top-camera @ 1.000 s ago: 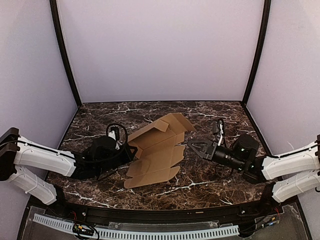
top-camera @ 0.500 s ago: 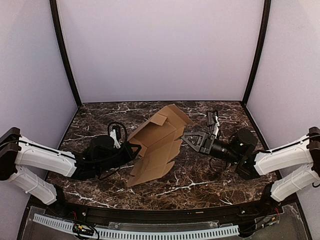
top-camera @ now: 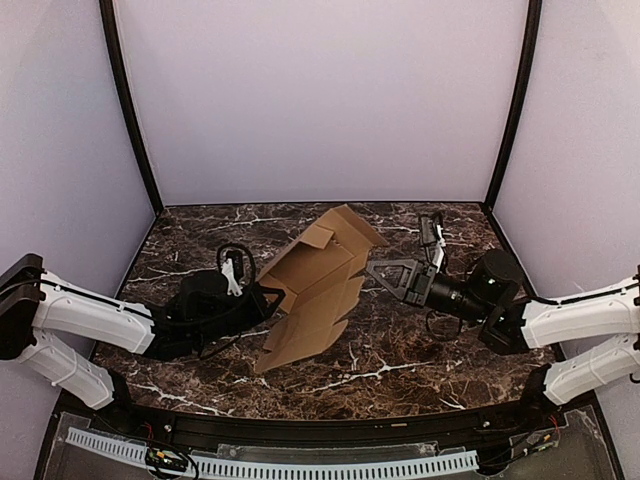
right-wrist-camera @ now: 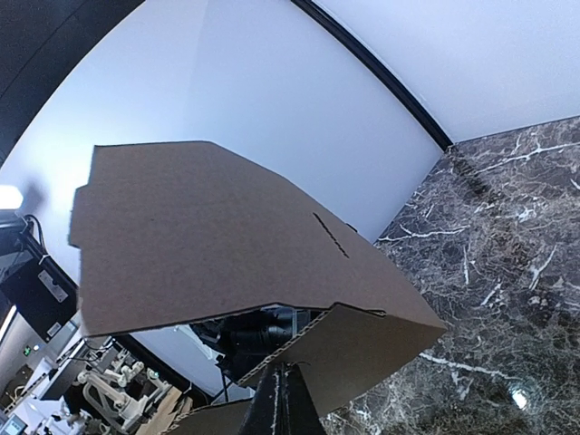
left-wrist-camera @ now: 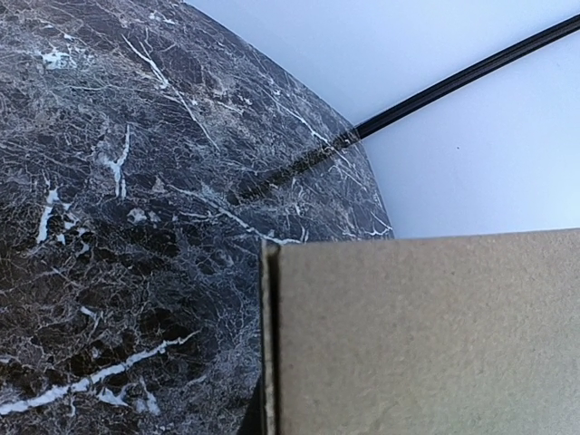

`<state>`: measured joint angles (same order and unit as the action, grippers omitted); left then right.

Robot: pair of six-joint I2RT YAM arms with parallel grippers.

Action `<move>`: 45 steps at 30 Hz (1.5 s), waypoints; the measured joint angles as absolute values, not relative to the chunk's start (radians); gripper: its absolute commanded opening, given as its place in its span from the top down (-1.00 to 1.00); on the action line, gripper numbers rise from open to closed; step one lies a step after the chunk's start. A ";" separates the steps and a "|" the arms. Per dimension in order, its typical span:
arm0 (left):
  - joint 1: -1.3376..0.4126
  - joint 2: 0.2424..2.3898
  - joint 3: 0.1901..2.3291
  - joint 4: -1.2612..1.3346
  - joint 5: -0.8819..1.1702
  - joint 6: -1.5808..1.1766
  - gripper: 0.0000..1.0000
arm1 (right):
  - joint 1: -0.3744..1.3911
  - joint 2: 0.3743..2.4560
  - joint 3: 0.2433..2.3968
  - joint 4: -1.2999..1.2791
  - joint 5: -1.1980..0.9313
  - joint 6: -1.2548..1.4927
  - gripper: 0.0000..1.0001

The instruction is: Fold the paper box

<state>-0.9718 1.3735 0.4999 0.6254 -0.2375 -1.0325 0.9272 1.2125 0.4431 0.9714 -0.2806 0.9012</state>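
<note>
Above the marbled surface the paper box has swung from nearly flat to a steep tilt, near corner down, as the right claw, shut and touching its right edge, rose against the left claw clamping the left edge, likely starting the side-wall crease.

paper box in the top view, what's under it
The paper box is tipped up between the left end effector and right end effector. Dark marble table shows around it; the patch directly beneath is covered by cardboard.
</note>
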 measured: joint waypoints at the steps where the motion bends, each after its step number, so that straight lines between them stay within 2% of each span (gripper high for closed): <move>1: -0.969 1.373 0.498 0.630 -0.235 -1.033 0.98 | 0.927 1.185 0.443 0.942 -0.276 0.887 1.00; 8: -0.961 1.373 0.486 0.633 -0.224 -1.030 0.98 | 0.927 1.075 0.445 0.837 -0.274 0.818 1.00; 19: -0.958 1.373 0.486 0.645 -0.175 -1.005 0.98 | 0.918 1.105 0.545 0.707 -0.258 0.741 1.00; 45: -0.952 1.428 0.486 0.815 -0.037 -0.961 0.98 | 0.778 1.090 0.559 0.710 -0.415 0.765 1.00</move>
<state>-0.9516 1.4284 0.4862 0.8154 -0.0368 -0.9607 0.7776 1.0901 0.5587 0.7105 -0.4149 0.7647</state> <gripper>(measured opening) 0.019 0.002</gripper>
